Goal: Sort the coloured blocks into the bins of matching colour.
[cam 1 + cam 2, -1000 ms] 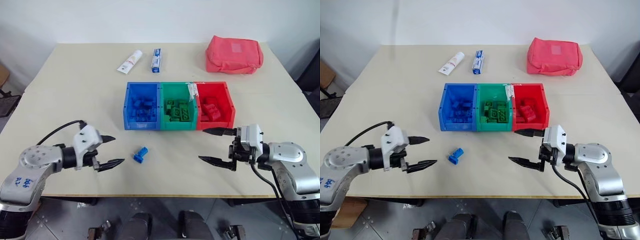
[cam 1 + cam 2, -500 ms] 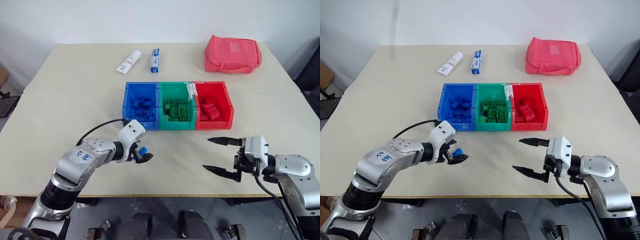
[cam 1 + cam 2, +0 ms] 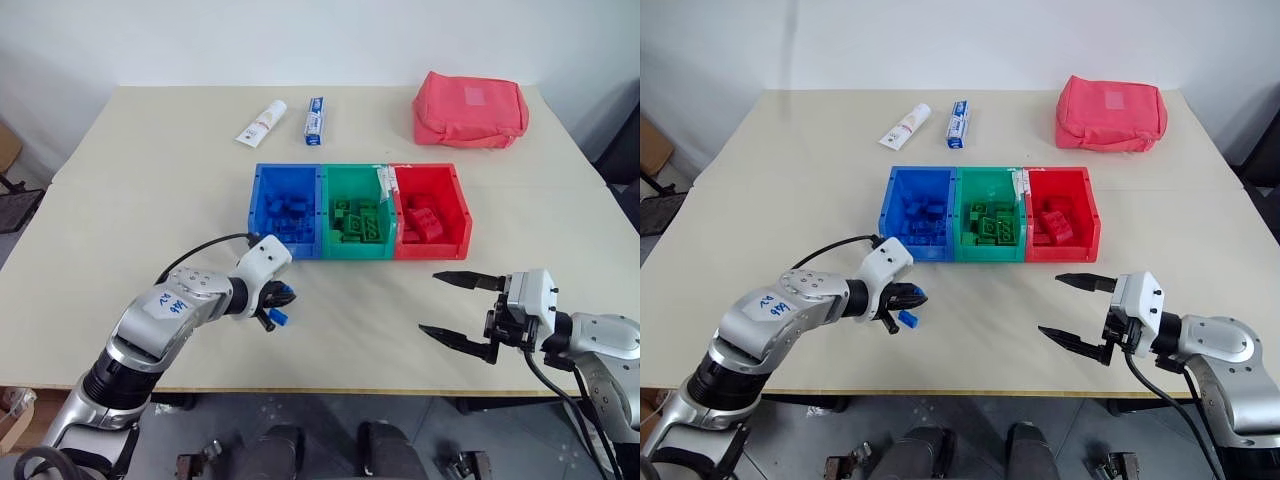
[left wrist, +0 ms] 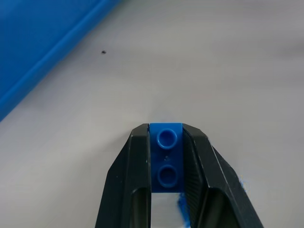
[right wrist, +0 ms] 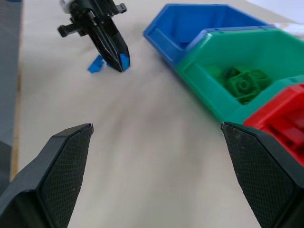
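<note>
Left tool (image 4: 166, 164), wide apart and off to the left a second ago, has swung in over the near-centre of the counter (image 3: 150, 180) and clamped on the blue block (image 4: 166, 159) that lay loose there. The grip looks made, so the pick step reads as done and a lift and carry to the blue bin (image 3: 262, 205) should come next. That bin sits just beyond the block, at the left end of the joined row, with the green bin (image 3: 355, 180) and red bin (image 3: 458, 205) to its right.

From the left wrist, the block shows two studs in a line, its long axis running along the fingers, studs facing the camera. From the head it hangs tilted at the tool's tip, low over the counter; whether it has left the surface cannot be told. A small blue piece shows beside the tool's tip.

Right tool (image 3: 465, 307) hangs with fingers spread wide, empty, over the near right of the counter, well apart from the block.
</note>
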